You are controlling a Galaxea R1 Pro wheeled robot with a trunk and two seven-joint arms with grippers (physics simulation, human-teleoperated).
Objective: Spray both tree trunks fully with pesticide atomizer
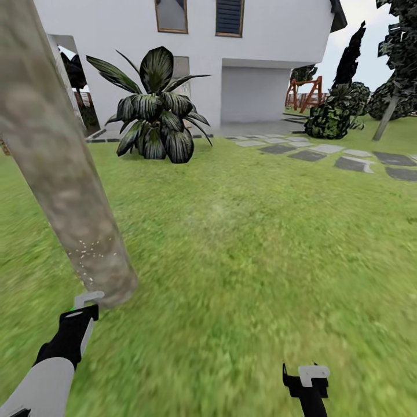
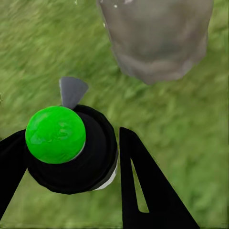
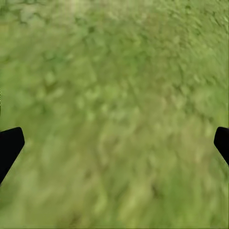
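A thick, mottled grey-brown tree trunk leans across the left of the head view, its base on the grass. Fine white pesticide specks dot the bark just above the base. My left gripper hangs right in front of the trunk's foot. It is shut on the pesticide atomizer, a small black bottle whose tip looks green here, with a grey nozzle pointing toward the trunk. My right gripper is open over bare lawn. A second tree with a thin grey trunk stands far right.
A striped-leaf palm grows ahead, in front of a white house. Grey stepping slabs cross the lawn at the right, past a dark bush and a narrow dark cypress. Open grass lies between the trunk and the slabs.
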